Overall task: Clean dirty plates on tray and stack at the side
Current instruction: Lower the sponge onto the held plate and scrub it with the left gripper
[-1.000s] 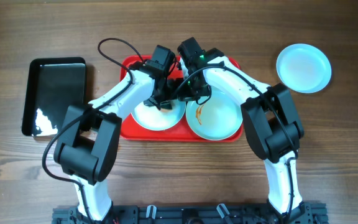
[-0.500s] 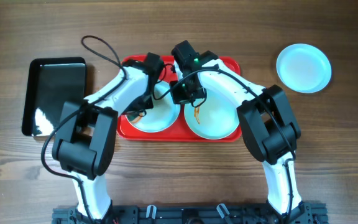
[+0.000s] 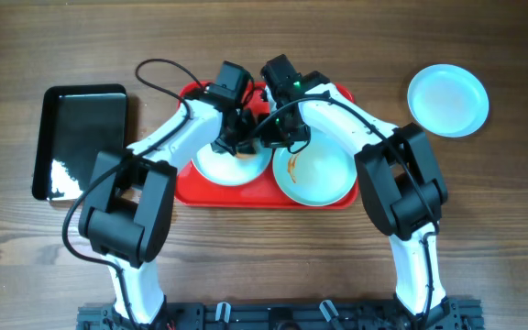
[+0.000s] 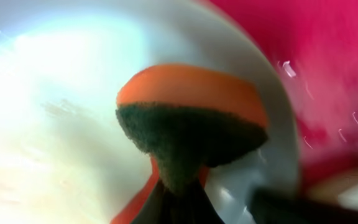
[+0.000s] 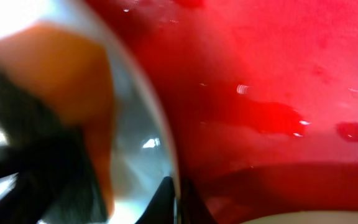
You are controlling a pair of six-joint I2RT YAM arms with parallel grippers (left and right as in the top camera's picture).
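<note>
Two pale plates lie side by side in the red tray (image 3: 191,191) at the middle of the table (image 3: 502,229). The left plate (image 3: 230,170) is judged to be the one under cleaning. The right plate (image 3: 324,179), just beside it, is marked with an orange-brown smear (image 3: 291,168). A third plate (image 3: 447,99), seemingly clean, is set on the table to the right, well apart from the tray.

An orange sponge (image 4: 191,124) with a dark scouring face is pinched tight in the closed left gripper (image 4: 178,202). It is held inside the left plate, near the rim, though contact cannot be confirmed. The right gripper (image 5: 178,190) is closed as well, and the left plate's rim appears to be nipped between its fingertips, so the plate is steadied.

For a good wipe, the sponge is best swept across the whole inside of the plate with even pressure. The rim should be held firm so the plate is not dragged over the slick tray.

Both wrists are crowded together above the gap between the plates, so a collision is the likely hazard. A black cable (image 3: 154,69) is looped from the left arm past the tray's far corner. A glossy black tray (image 3: 81,137) lies well to the left.
</note>
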